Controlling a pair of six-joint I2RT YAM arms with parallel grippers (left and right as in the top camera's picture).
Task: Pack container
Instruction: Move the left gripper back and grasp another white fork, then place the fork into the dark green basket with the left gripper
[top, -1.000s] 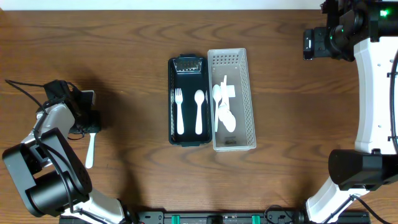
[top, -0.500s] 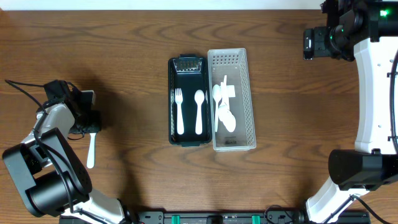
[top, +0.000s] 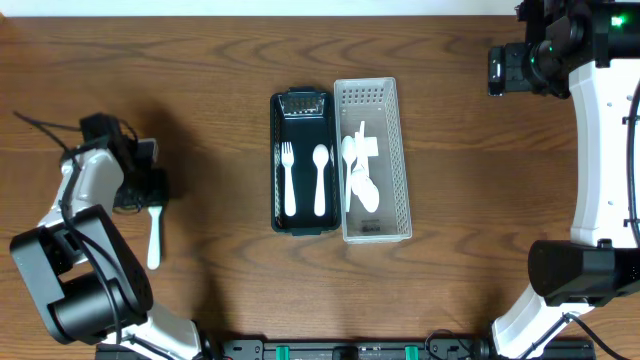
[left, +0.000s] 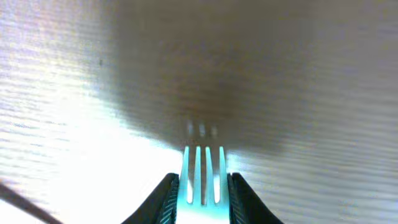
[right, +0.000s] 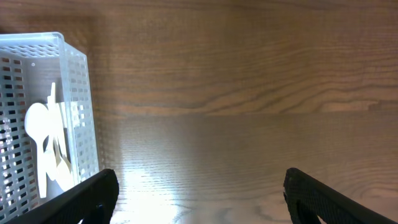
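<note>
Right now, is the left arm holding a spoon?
No, the left wrist view shows a white fork clamped between the left fingers, its tines pointing out over the table.

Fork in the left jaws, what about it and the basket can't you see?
- Fork: left wrist view shows tines only; bottom edge cuts the handle. Overhead, left jaws cover the tine end.
- Basket: overhead, its utensils overlap, no count; right wrist view's left edge cuts it.
</note>
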